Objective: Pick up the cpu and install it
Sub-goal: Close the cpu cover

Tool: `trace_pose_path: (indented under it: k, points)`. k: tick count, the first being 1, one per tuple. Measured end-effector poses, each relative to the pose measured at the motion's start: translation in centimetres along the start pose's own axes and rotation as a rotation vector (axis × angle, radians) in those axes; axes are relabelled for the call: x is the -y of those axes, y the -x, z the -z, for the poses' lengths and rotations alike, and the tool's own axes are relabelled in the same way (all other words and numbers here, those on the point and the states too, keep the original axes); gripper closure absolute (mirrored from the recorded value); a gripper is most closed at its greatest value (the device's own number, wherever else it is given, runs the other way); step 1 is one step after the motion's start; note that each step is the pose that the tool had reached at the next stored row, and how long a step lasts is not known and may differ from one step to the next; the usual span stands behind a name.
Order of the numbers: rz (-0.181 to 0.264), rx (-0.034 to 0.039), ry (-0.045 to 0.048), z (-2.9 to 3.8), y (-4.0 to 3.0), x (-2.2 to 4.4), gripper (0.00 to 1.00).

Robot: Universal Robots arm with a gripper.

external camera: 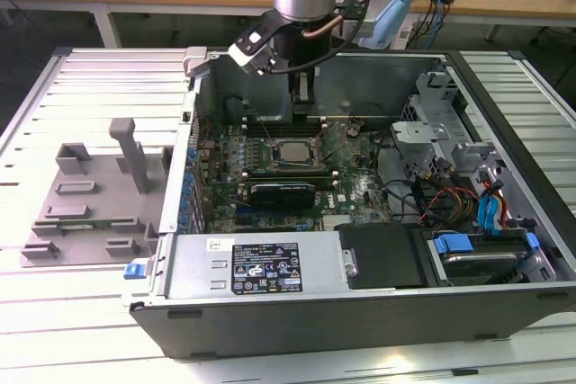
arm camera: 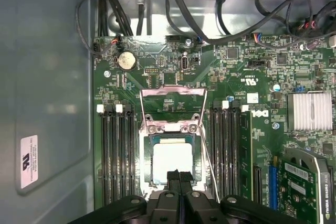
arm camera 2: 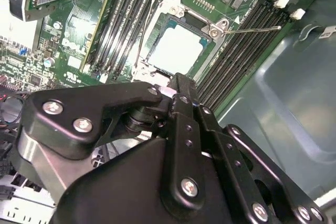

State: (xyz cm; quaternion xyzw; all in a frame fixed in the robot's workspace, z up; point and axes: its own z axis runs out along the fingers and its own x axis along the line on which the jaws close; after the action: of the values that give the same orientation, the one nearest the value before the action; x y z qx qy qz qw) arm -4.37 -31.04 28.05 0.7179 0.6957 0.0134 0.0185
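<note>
White worktop (external camera: 81, 330) carries the open computer case (external camera: 270, 317). I see the cpu (arm camera: 170, 162) in its socket (arm camera: 147, 156), fingers (arm camera: 172, 181) clenched empty above.

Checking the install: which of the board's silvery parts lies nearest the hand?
The cpu, the smooth flat square seated in the socket, right at the tips of the hand. The ribbed heatsink sits much farther off.

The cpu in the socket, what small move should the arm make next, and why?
Probably a short lift straight up. The cpu already lies flat in the socket, and the gripper hangs over its edge, fingers shut with nothing between them, so it seems to have been released.
</note>
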Motion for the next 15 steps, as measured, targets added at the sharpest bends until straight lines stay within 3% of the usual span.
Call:
trace_pose_path:
  k: [3, 7, 10, 15]
  points:
    - [0.0, 0.0, -0.0001, 0.81, 0.0, -0.04, 0.89]
    - [0.0, 0.0002, -0.0002, 0.93, 0.0, -0.19, 0.89]
    - [0.0, 0.0001, -0.0001, 0.89, -0.03, -1.08, 0.89]
    - [0.0, 0.0, -0.0001, 0.79, -0.09, -3.13, 0.89]
